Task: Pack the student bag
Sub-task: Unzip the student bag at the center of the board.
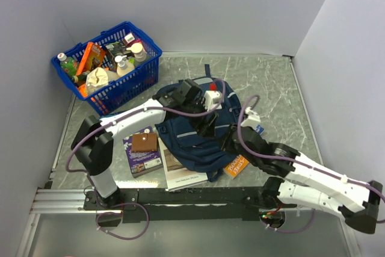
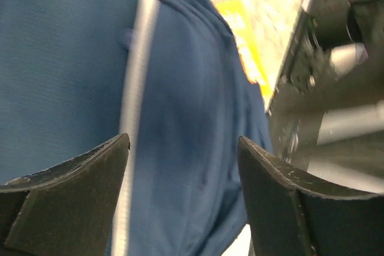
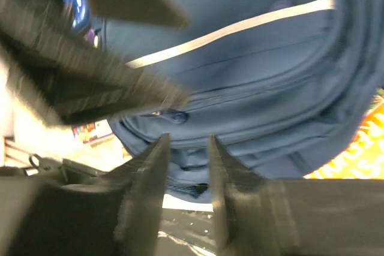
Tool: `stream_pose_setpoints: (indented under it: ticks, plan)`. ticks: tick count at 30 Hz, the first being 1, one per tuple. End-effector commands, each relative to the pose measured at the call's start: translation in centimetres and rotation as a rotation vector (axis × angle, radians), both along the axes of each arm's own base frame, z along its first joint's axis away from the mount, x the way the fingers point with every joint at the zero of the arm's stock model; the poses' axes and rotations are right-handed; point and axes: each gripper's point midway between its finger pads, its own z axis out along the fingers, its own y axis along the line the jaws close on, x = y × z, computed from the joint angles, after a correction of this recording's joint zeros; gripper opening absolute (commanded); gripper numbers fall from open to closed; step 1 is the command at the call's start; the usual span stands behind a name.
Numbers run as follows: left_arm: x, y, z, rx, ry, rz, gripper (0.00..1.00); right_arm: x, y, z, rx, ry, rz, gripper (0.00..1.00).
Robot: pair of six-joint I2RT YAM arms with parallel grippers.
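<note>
While it lies flat near the middle of the table (image 1: 274,85), the student bag (image 1: 195,142) overlaps a white book (image 1: 183,177) at its 6 o'clock edge and an orange one (image 1: 237,165) at 4 o'clock. The left hand (image 2: 183,139) hangs spread wide over its middle. The right hand (image 3: 187,141), narrowly parted and pinching nothing, sits at its 3 o'clock edge. A blue basket (image 1: 135,79) crowds 10 o'clock. Table surface shows from 1 to 3 o'clock, out to the walls.
</note>
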Motion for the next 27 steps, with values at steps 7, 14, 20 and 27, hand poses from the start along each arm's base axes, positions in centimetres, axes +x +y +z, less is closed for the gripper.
stream_pose_setpoints:
  ticks: [7, 14, 20, 27]
  plan:
    - [-2.0, -1.4, -0.2, 0.03, -0.304, -0.129, 0.81, 1.2, -2.7, 1.4, -0.029, -0.064, -0.081, 0.52]
    - [0.6, -1.3, -2.5, 0.12, -0.407, -0.119, 0.79, 1.3, -1.5, 3.4, -0.018, -0.159, 0.034, 0.5]
    - [2.3, -1.3, -2.8, 0.12, -0.391, -0.115, 0.63, 1.3, -0.8, 3.7, -0.056, -0.18, 0.089, 0.49]
    - [3.7, -1.2, -2.4, 0.102, -0.365, -0.077, 0.27, 0.7, -0.6, 4.3, -0.087, -0.224, 0.129, 0.44]
